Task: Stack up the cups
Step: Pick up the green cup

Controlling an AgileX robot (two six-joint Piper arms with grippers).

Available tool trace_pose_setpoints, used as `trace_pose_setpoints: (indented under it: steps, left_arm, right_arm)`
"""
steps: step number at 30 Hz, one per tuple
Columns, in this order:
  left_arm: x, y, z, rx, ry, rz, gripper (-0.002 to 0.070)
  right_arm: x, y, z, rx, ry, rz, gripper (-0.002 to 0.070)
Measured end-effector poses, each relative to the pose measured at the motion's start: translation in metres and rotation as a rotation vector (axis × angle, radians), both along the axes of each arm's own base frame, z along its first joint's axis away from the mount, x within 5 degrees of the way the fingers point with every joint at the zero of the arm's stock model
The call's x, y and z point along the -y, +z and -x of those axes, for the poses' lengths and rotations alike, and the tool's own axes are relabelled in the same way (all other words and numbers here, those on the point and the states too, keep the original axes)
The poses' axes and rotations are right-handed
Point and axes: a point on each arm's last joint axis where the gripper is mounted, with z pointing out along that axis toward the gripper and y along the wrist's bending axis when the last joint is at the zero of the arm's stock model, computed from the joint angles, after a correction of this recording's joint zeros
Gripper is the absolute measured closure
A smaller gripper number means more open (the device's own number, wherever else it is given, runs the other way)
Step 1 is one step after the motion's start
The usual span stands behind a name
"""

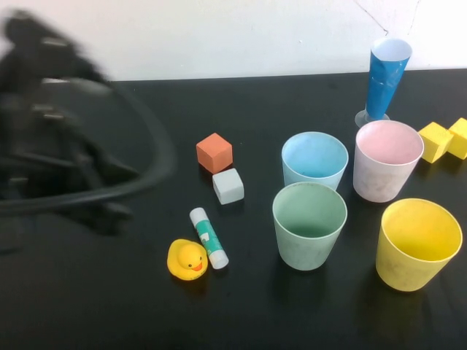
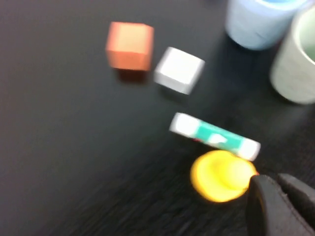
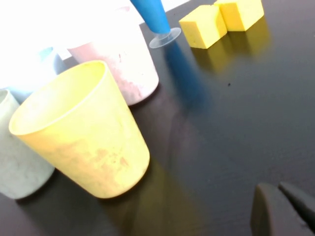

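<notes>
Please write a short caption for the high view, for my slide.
Four empty cups stand upright, unstacked; blurred left arm at table's left.

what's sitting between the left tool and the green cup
The left tool hangs over the table's left side. Between it and the green cup lie the rubber duck and glue stick. The right tool hangs by the yellow cup.

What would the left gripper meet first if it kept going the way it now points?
Probably the rubber duck, directly ahead of the left gripper in its wrist view, with the glue stick just beyond. Depth is unclear, and the arm is motion-blurred.
</notes>
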Motion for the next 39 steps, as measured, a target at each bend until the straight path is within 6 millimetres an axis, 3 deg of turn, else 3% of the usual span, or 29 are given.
trace_pose_setpoints:
  steps: [5,11,15,21,27,29,31,34,39]
  left_arm:
    - [0.051,-0.006,-0.013,-0.098,-0.15,-0.088,0.0644]
    - [0.103,-0.003,-0.034,-0.143,-0.221,-0.136,0.0456]
    - [0.126,-0.008,-0.056,-0.162,-0.216,-0.146,0.0368]
    - [0.15,-0.033,-0.086,-0.238,-0.194,-0.181,0.0344]
    - [0.166,-0.083,-0.109,-0.336,-0.184,-0.279,0.0348]
    - [0.168,-0.095,-0.114,-0.357,-0.169,-0.305,0.0398]
    - [0.169,-0.102,-0.117,-0.373,-0.16,-0.323,0.0504]
    - [0.167,-0.098,-0.114,-0.371,-0.159,-0.322,0.0617]
    - [0.153,-0.062,-0.098,-0.333,-0.159,-0.308,0.0645]
  right_arm:
    - [0.0,0.0,0.0,0.0,0.003,-0.004,0.0679]
    - [-0.001,0.0,0.0,-0.003,0.006,-0.006,0.0679]
    - [-0.001,0.0,0.0,-0.005,0.007,-0.006,0.0679]
    - [-0.001,0.0,0.0,-0.002,0.011,0.004,0.0679]
    - [-0.001,0.0,0.0,0.001,0.014,0.008,0.0679]
    - [-0.001,0.0,0.0,0.001,0.014,0.008,0.0679]
    - [-0.001,0.0,0.0,0.001,0.014,0.004,0.0679]
    - [-0.001,0.0,0.0,0.001,0.015,0.005,0.0679]
    - [-0.001,0.0,0.0,0.002,0.015,0.004,0.0679]
